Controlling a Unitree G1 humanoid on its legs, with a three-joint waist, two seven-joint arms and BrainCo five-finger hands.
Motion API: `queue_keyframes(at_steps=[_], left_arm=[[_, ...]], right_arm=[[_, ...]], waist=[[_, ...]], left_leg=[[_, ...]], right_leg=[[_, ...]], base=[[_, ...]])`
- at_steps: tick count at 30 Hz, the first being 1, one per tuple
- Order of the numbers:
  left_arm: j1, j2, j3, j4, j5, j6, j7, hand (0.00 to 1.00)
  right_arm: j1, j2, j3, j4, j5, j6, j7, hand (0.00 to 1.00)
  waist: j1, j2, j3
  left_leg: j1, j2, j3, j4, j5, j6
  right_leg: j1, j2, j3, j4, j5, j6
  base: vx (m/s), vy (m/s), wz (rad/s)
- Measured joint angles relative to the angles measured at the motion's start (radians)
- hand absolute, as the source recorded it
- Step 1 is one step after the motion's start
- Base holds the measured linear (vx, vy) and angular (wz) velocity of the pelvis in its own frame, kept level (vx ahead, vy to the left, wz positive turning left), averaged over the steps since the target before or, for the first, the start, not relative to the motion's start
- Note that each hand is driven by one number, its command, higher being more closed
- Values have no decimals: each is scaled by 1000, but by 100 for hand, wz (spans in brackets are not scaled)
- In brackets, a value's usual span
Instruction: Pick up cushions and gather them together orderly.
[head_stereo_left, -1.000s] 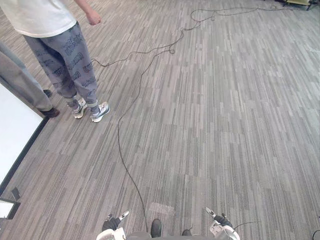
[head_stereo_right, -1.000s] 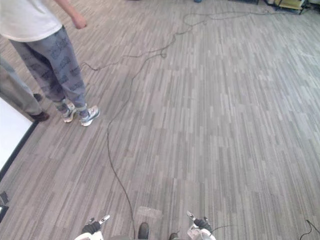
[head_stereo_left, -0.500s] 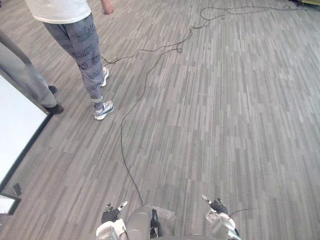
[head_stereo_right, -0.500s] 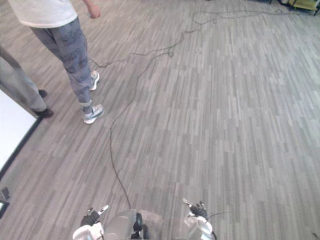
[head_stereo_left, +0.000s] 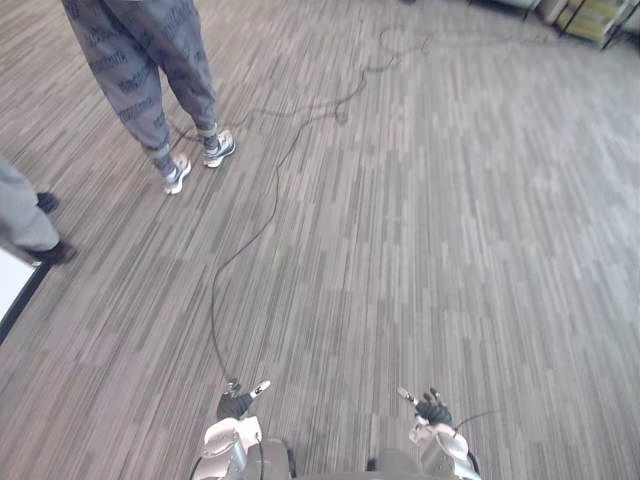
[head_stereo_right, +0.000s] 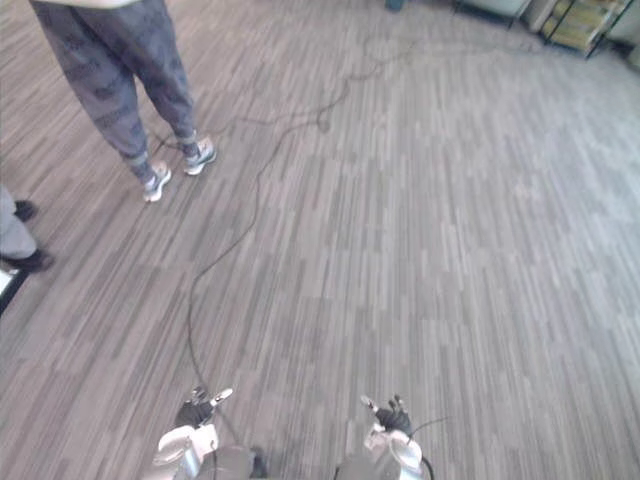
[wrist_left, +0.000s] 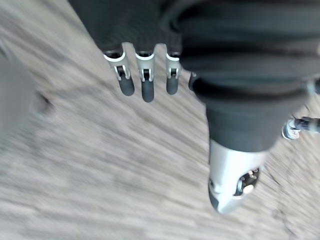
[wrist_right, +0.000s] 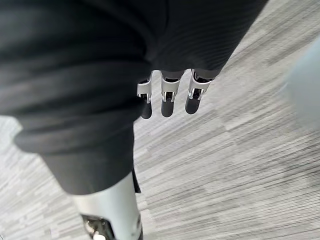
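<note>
Since the frame half a second back my head camera has swung, so the whole scene has slid. On top of that, the person in patterned grey trousers (head_stereo_left: 150, 70) at the far left has changed stance: the pale trainers (head_stereo_left: 222, 148) are now close together, where they stood apart before. Nearer on the left I see a second person's grey trouser leg (head_stereo_left: 18, 210) and dark shoe (head_stereo_left: 55, 252), and just near of that the corner of a white board (head_stereo_left: 10, 285) with a dark edge. Grey striped carpet floor (head_stereo_left: 450, 220) stretches right across the scene. My left hand (head_stereo_left: 236, 404) and right hand (head_stereo_left: 432, 408) show at the near edge, well apart, both over the carpet. From the wrist cameras the left fingers (wrist_left: 145, 87) hang straight and released above the floor, and the right fingers (wrist_right: 168, 105) are likewise straight and released. At the far right there is something yellowish on a dark rack (head_stereo_left: 590, 15), too small for me to make out
</note>
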Motion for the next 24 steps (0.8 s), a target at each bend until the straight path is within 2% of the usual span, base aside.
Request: queue_keyframes(at_steps=[1,2,3,5,6,7,8,9,10,11,12,13,14,15,16,17,19,20,21,22,23,24], left_arm=[[-9,-3,7,11,0,-1,0,0],[-27,-8,18,34,1,1,0,0],[-41,-17,39,55,5,3,-1,0],[-41,-22,58,58,23,1,-3,0],[-32,-20,60,65,28,2,-4,0],[-30,-31,76,80,31,3,-5,0],[-28,-41,87,83,32,4,-7,0],[-28,-50,88,83,39,3,-10,0],[-29,-53,97,84,40,5,-12,0],[-26,-51,104,83,40,8,-12,0],[-14,-46,112,82,41,10,-12,0],[-13,-47,125,74,41,10,-16,0],[-7,-47,124,57,42,9,-24,0],[-2,-49,119,47,41,9,-28,0],[9,-55,103,22,40,10,-32,0],[11,-56,95,-9,40,5,-37,0],[19,-59,98,-29,42,-2,-38,0],[22,-60,98,-34,44,-4,-38,0],[24,-60,98,-37,43,-4,-38,0],[31,-56,97,-40,47,-5,-39,0],[40,-52,97,-44,50,-6,-39,0],[41,-45,97,-45,61,-8,-40,0]], right_arm=[[2,2,-2,-6,0,-2,1,0],[-4,1,-25,-10,0,-7,1,0],[-6,-3,-50,-11,1,-8,4,0],[-4,-2,-61,-8,1,-12,6,0],[-3,-2,-63,0,0,-12,6,0],[-11,-17,-75,0,-4,-10,10,0],[-20,-28,-81,0,-10,-10,13,0],[-27,-35,-89,-1,-18,-10,19,0],[-36,-33,-87,-4,-33,-10,24,0],[-37,-31,-72,-4,-33,-11,27,0],[-41,-31,-56,-3,-33,-11,28,0],[-44,-20,-44,8,-32,-7,28,0],[-43,0,-36,9,-31,-5,27,0],[-43,5,-31,11,-29,-4,26,0],[-39,5,-16,11,-29,-3,28,0],[-45,6,-15,4,-29,-3,27,0],[-57,6,-10,-1,-29,-5,26,0],[-64,6,-10,0,-30,-5,25,0],[-62,6,-9,2,-31,-5,26,0],[-53,5,0,8,-31,0,26,0],[-48,4,12,7,-32,1,26,0],[-48,2,25,6,-32,3,27,0]], waist=[[-13,2,1],[-22,5,4],[-22,14,3],[-37,15,3],[-46,10,1],[-58,48,-2],[-56,75,-6],[-54,103,-9],[-54,122,-3],[-53,129,0],[-47,133,3],[-44,130,13],[-31,112,27],[-22,101,30],[-5,88,29],[10,82,32],[16,79,35],[17,83,34],[18,83,33],[28,73,28],[34,63,14],[33,54,2]], left_leg=[[32,3,-13,-19,-24,5],[81,4,-27,-43,-53,1],[122,16,-33,-68,-60,-19],[206,7,-80,-134,-53,-46],[239,1,-125,-129,-51,-64],[272,33,-188,-108,-45,-89],[268,53,-212,-88,-24,-124],[246,73,-259,-16,33,-164],[189,82,-300,157,127,-213],[133,83,-317,295,220,-274],[75,89,-321,425,256,-332],[-33,111,-284,631,197,-312],[-124,122,-225,722,119,-261],[-164,123,-187,722,90,-235],[-241,124,-126,671,47,-193],[-309,123,-84,549,21,-170],[-403,99,-99,370,29,-168],[-445,76,-146,236,75,-180],[-448,68,-163,192,117,-191],[-441,50,-180,146,223,-214],[-435,33,-173,165,256,-200],[-440,27,-138,221,181,-179]], right_leg=[[-49,12,-44,-62,-28,-1],[-106,31,-92,-197,-37,-9],[-131,67,-119,-419,-3,-15],[-128,98,-133,-712,70,-12],[-127,103,-112,-773,126,-59],[-116,118,-110,-704,205,-149],[-120,120,-129,-658,160,-150],[-118,124,-153,-591,89,-169],[-68,147,-164,-580,27,-178],[-26,166,-159,-601,5,-178],[16,181,-152,-628,-6,-180],[116,206,-143,-692,-22,-187],[225,217,-124,-761,-34,-194],[270,217,-108,-792,-37,-194],[341,214,-84,-849,-37,-193],[405,208,-60,-881,-42,-182],[470,192,-15,-906,-79,-149],[510,174,23,-907,-123,-126],[527,165,37,-907,-140,-116],[553,137,88,-904,-183,-102],[558,118,126,-902,-202,-97],[555,94,175,-890,-203,-90]], base=[[353,-36,28],[505,-64,34],[549,-77,33],[648,-141,64],[912,-240,87],[801,-216,60],[788,-225,56],[933,-250,32],[930,-248,22],[780,-185,-6],[580,-98,-15],[713,-87,-13],[692,-67,-13],[637,-48,-29],[570,-29,-56],[566,-10,-65],[645,109,-70],[696,214,-69],[670,301,-90],[455,253,-85],[609,330,-104],[641,352,-104]])
